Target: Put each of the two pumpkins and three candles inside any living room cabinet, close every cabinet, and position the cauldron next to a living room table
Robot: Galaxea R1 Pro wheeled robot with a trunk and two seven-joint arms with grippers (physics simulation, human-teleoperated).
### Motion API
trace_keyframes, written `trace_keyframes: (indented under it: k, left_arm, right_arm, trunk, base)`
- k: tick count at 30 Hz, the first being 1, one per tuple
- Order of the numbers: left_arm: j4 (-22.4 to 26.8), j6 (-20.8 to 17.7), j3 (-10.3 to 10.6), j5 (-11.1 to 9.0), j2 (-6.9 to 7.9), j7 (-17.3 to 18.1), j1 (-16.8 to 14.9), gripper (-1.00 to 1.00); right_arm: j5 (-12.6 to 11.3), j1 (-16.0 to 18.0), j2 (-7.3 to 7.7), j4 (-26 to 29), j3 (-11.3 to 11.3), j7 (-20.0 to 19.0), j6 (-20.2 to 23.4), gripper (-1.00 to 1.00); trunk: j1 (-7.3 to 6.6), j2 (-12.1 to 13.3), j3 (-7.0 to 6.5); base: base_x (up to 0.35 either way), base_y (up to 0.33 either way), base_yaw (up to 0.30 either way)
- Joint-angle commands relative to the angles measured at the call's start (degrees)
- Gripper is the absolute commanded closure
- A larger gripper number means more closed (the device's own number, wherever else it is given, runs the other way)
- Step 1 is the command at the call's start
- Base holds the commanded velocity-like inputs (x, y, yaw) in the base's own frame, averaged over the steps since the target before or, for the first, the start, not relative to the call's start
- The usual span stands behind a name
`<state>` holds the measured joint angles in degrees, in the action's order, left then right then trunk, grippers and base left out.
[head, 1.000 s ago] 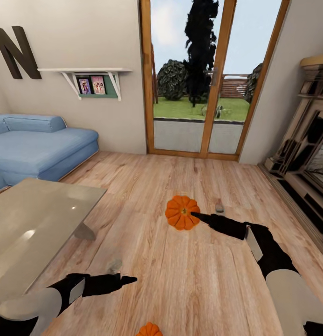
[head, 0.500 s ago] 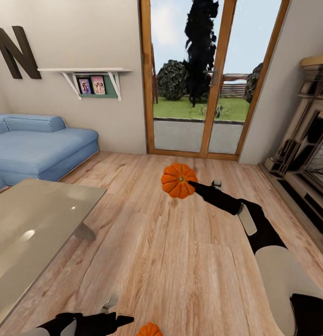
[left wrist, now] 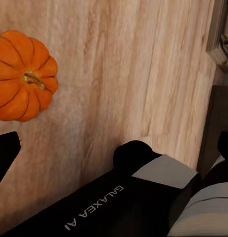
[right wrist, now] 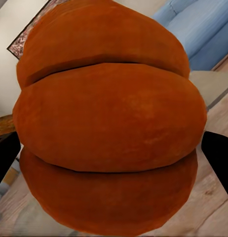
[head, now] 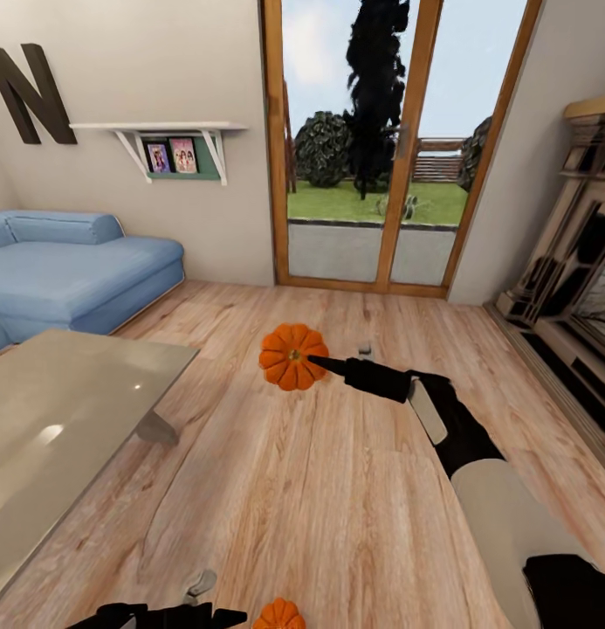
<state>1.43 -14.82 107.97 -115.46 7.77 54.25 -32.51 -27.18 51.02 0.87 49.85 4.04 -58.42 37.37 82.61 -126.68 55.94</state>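
Observation:
One orange ribbed pumpkin (head: 289, 356) hangs above the plank floor in front of the glass doors, with my right gripper (head: 316, 361) shut on it. In the right wrist view this pumpkin (right wrist: 106, 123) bulges between two black fingertips (right wrist: 218, 157). A second pumpkin (head: 278, 615) lies on the floor at the bottom edge, just right of my left gripper (head: 225, 617). The left wrist view shows that pumpkin (left wrist: 22, 74) resting on the boards with its brown stem up, and the fingers (left wrist: 5, 154) spread wide with nothing between them. The glass-topped table (head: 66, 411) stands at the left.
A blue sofa (head: 71, 275) sits behind the table against the left wall. The fireplace surround (head: 573, 297) lines the right wall. Wood-framed glass doors (head: 372, 148) close the far end. My own trunk (left wrist: 119, 202) crosses the left wrist view.
My right arm lifted the pumpkin off the floor, then swung it left toward the table. My left arm sank toward the bottom edge, near the second pumpkin.

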Motion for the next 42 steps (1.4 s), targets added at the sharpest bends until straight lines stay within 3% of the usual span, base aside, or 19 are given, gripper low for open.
trace_keyframes:
  k: [1, 24, 30, 31, 36, 37, 42]
  left_arm:
    - [0.0, -0.1, 0.0, 0.0, -0.04, 0.0, 0.0, -1.0]
    - [-0.3, 0.5, 0.1, 0.1, 0.24, 0.8, 0.0, -1.0]
    - [-0.3, 0.5, 0.1, 0.1, 1.16, 1.0, 0.0, -1.0]
    - [-0.4, 0.6, 0.1, 0.2, 1.28, 3.1, -0.1, -1.0]
    - [-0.4, 0.6, 0.0, 0.2, 3.99, 6.3, -0.4, -1.0]
    - [-0.5, 0.5, 0.0, 0.2, 4.52, 9.0, -1.0, -1.0]
    - [-1.8, 0.4, 0.1, 0.2, 4.8, 14.0, -5.7, -1.0]
  right_arm:
    - [-0.1, 0.0, -0.12, 0.5, 0.2, 0.0, -0.1, 1.0]
    - [-0.5, -0.6, -0.26, 3.0, 0.3, -0.4, -0.2, 1.0]
    - [-0.6, -0.6, -0.26, 3.1, 0.3, -0.4, -0.2, 1.0]
    - [-0.6, -0.7, -0.26, 3.1, 0.3, -0.5, -0.2, 1.0]
    - [-0.6, -0.7, -0.26, 3.1, 0.3, -0.5, -0.2, 1.0]
    - [-0.6, -0.7, -0.3, 3.1, 0.3, -0.5, -0.2, 1.0]
    - [-0.5, -0.7, -1.48, 3.1, 0.3, -0.5, -0.3, 1.0]
  trunk:
    - [0.23, -0.4, 0.18]
    - [5.28, -9.6, 4.31]
    - [6.59, -12.0, 5.39]
    - [6.81, -12.4, 5.57]
    - [7.91, -14.5, 6.47]
    - [8.13, -14.9, 6.65]
    - [9.08, -16.6, 7.58]
  base:
    - [0.0, 0.0, 0.0]
    - [0.0, 0.0, 0.0]
    - [0.0, 0.0, 0.0]
    - [0.0, 0.0, 0.0]
    - [0.0, 0.0, 0.0]
    - [0.0, 0.0, 0.0]
    - [0.0, 0.0, 0.0]
